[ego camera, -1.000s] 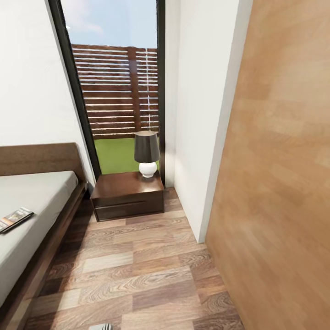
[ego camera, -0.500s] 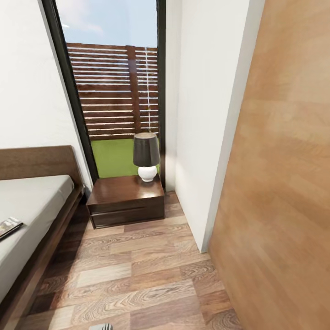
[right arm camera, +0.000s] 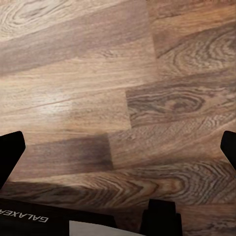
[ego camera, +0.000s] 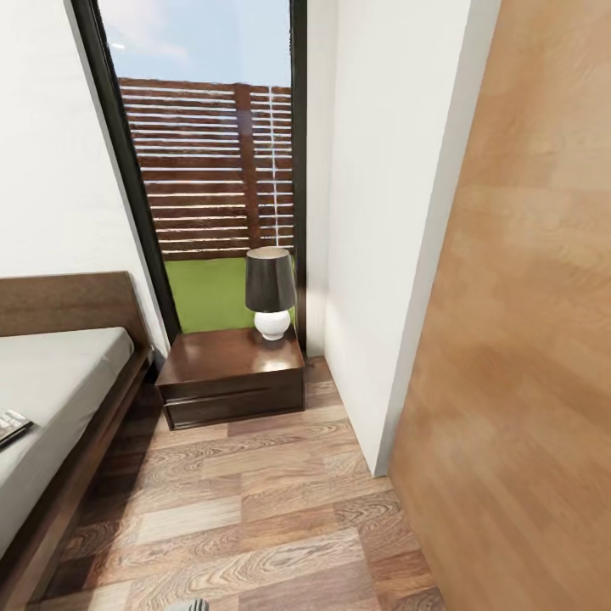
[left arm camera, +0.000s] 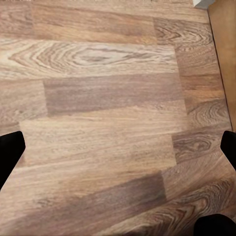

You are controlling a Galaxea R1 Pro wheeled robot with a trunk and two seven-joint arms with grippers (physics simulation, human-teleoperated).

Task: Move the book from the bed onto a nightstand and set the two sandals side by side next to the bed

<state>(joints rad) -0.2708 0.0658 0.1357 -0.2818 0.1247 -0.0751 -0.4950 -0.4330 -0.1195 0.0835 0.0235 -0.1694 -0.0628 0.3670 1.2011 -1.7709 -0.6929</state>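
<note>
In the head view the bed (ego camera: pixel 59 382), with its dark wood frame, headboard and grey mattress, lies at the left. A corner of the book (ego camera: pixel 10 424) rests on the mattress at the picture's left edge. The dark brown nightstand (ego camera: pixel 231 375) stands on the floor by the bed's head, below the window. My left gripper (left arm camera: pixel 118 147) is open over bare wood floor, with one black fingertip (left arm camera: pixel 10 150) at each side of its wrist view. My right gripper (right arm camera: pixel 118 147) is likewise open above the planks. The sandals are out of view.
A lamp (ego camera: pixel 271 293) with a dark shade and white round base stands on the nightstand's back right. A white wall corner (ego camera: pixel 378 339) and a wood-panelled surface (ego camera: pixel 526 339) close the right side, leaving a floor lane (ego camera: pixel 255 509) between them and the bed.
The head camera has moved slightly closer: the nightstand looks larger, bed and book slid left in the picture, and the book is nearly cut off at the edge.
</note>
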